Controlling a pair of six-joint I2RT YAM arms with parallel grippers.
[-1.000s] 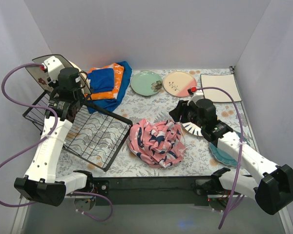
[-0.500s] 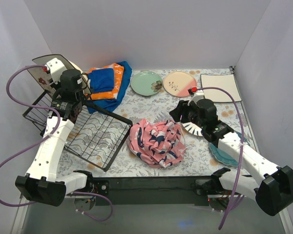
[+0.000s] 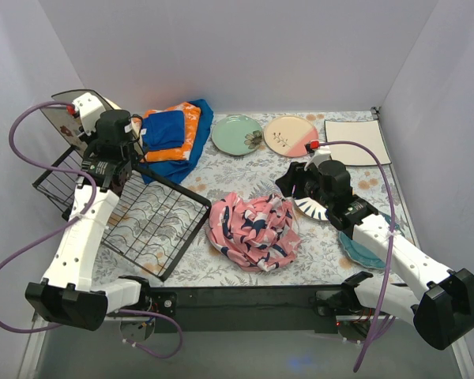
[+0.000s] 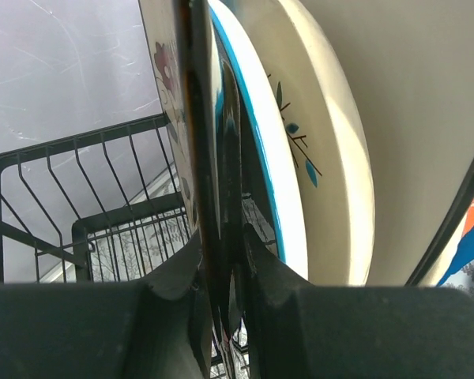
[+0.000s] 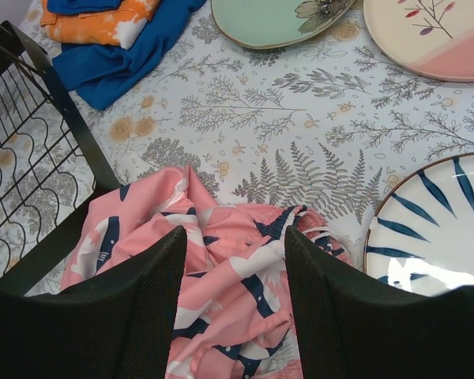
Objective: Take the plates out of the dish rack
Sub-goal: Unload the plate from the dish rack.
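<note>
The black wire dish rack [image 3: 154, 229] lies at the left, upright and turned at an angle. At least three plates stand at its far end, among them a white plate with red marks and a dark rim [image 3: 63, 118] and a cream-and-blue plate [image 4: 316, 118] behind it. My left gripper [image 4: 221, 245] is shut on the dark rim of the red-marked plate, seen edge-on. My right gripper [image 5: 233, 237] hovers open over the pink cloth with nothing between its fingers. On the table lie a mint green plate [image 3: 237, 134], a cream-and-pink plate [image 3: 291, 136], a cream square plate [image 3: 357, 142], a blue-striped plate [image 5: 434, 229] and a teal plate [image 3: 363, 245].
A crumpled pink patterned cloth [image 3: 253, 229] lies in the middle of the table, right of the rack. Folded blue-orange cloths [image 3: 174, 134] sit behind the rack. Walls close in the left, back and right sides. The right arm covers part of the striped and teal plates.
My left gripper has closed onto the plate's rim. The rack has shifted slightly toward the left and near edge. The right arm has stayed where it was.
</note>
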